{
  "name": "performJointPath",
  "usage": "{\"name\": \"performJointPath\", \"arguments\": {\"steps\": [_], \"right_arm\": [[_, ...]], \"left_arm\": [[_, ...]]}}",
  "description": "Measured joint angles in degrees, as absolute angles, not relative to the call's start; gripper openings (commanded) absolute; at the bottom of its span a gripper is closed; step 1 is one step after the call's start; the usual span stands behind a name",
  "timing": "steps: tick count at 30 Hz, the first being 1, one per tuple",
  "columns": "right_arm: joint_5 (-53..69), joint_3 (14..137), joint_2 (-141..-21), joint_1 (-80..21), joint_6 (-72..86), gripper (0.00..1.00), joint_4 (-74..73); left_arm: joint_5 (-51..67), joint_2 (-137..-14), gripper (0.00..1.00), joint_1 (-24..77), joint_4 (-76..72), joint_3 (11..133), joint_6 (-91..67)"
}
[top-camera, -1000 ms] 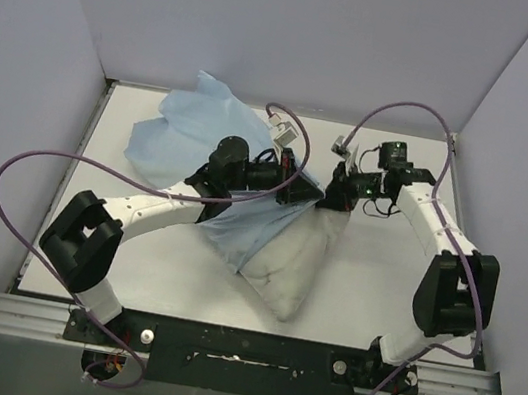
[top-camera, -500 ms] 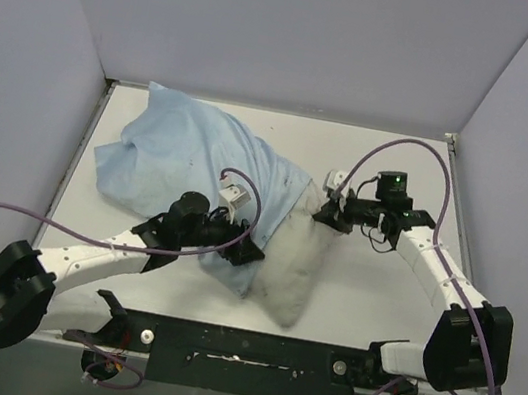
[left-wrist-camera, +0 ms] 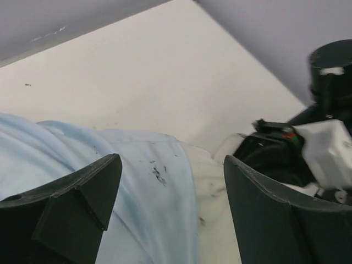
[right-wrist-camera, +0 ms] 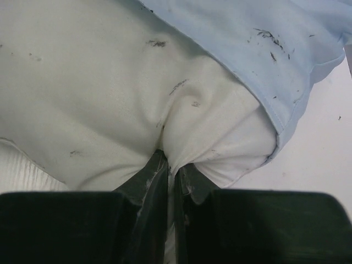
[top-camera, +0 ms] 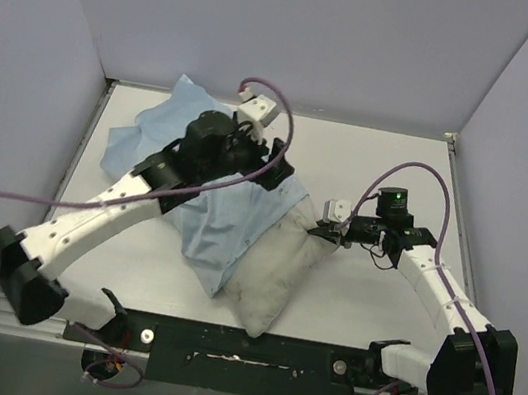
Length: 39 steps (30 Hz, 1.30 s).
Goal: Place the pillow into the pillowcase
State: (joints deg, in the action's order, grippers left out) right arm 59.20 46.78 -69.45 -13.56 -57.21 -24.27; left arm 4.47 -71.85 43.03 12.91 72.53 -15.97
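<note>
Wrist and top cams show right end effector (right-wrist-camera: 169, 166) pinching pillow (right-wrist-camera: 99, 88) fold.

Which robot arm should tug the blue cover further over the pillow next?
The left arm. The left gripper hangs open right over the pillowcase, holding nothing. The right gripper is pinched shut on the bare part of the pillow, so it is busy, likely steadying it.

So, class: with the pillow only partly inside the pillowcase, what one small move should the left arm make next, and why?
Probably lower the left gripper onto the pillowcase hem and close on it. Its jaws stand open over the cloth, holding nothing, while the right gripper is shut on a pinch of the pillow, anchoring it; the pillow's near half lies bare.
</note>
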Motion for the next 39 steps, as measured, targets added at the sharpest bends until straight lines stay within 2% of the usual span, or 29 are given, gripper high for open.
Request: {"name": "performJointPath", "arguments": {"steps": [3, 5, 7, 8, 10, 13, 17, 21, 24, 26, 28, 30, 34, 37, 39], "right_arm": [[59.57, 46.33, -69.43, -13.56, -57.47, 0.0, -23.79], [59.68, 45.95, -69.43, -13.52, -57.65, 0.0, -23.62], [59.94, 45.91, -69.43, -13.47, -57.71, 0.0, -23.59], [60.05, 45.91, -69.43, -13.43, -57.74, 0.0, -23.55], [60.07, 45.89, -69.43, -13.43, -57.71, 0.0, -23.62], [60.25, 45.89, -69.43, -13.52, -57.71, 0.0, -23.73], [56.66, 48.16, -70.39, -14.31, -57.54, 0.0, -24.82], [52.86, 67.16, -78.28, -13.78, -55.64, 0.0, -30.24], [53.25, 82.5, -83.05, -13.39, -52.9, 0.0, -30.33], [53.91, 82.48, -81.47, -14.0, -53.12, 0.0, -27.57], [54.54, 76.31, -78.19, -16.01, -55.35, 0.02, -25.63], [54.92, 67.18, -75.92, -18.35, -58.46, 0.11, -24.86], [54.57, 54.08, -77.43, -18.63, -65.06, 0.43, -27.46], [57.84, 54.65, -77.1, -14.63, -72.25, 0.69, -38.22], [61.23, 59.22, -76.51, -11.66, -77.73, 0.78, -49.39]], "left_arm": [[2.7, -84.71, 0.7, 43.05, 16.38, 81.58, -12.51], [1.5, -92.09, 0.52, 43.05, 19.42, 84.07, -10.9], [0.91, -97.95, 0.26, 43.05, 23.92, 84.93, -9.61], [0.91, -99.92, 0.16, 43.05, 25.87, 85.01, -9.26], [1.56, -102.21, 0.07, 43.03, 28.58, 85.54, -8.73], [3.92, -102.17, 0.0, 43.03, 29.36, 87.35, -9.23], [10.39, -99.72, 0.0, 43.05, 24.99, 88.44, -12.62], [15.97, -94.13, 0.0, 43.64, 18.37, 88.33, -16.21], [18.63, -86.98, 0.0, 43.38, 7.86, 83.31, -19.44], [20.43, -80.42, 0.0, 42.96, -0.67, 76.09, -22.33], [21.69, -74.76, 0.0, 42.98, -7.84, 67.9, -24.45], [21.65, -70.39, 0.0, 43.22, -14.61, 57.69, -25.34], [19.16, -70.57, 0.0, 43.0, -24.32, 38.63, -25.78], [17.61, -72.88, 0.0, 42.76, -28.51, 28.69, -27.09], [17.56, -72.93, 0.0, 43.33, -31.75, 26.26, -28.1]]}}
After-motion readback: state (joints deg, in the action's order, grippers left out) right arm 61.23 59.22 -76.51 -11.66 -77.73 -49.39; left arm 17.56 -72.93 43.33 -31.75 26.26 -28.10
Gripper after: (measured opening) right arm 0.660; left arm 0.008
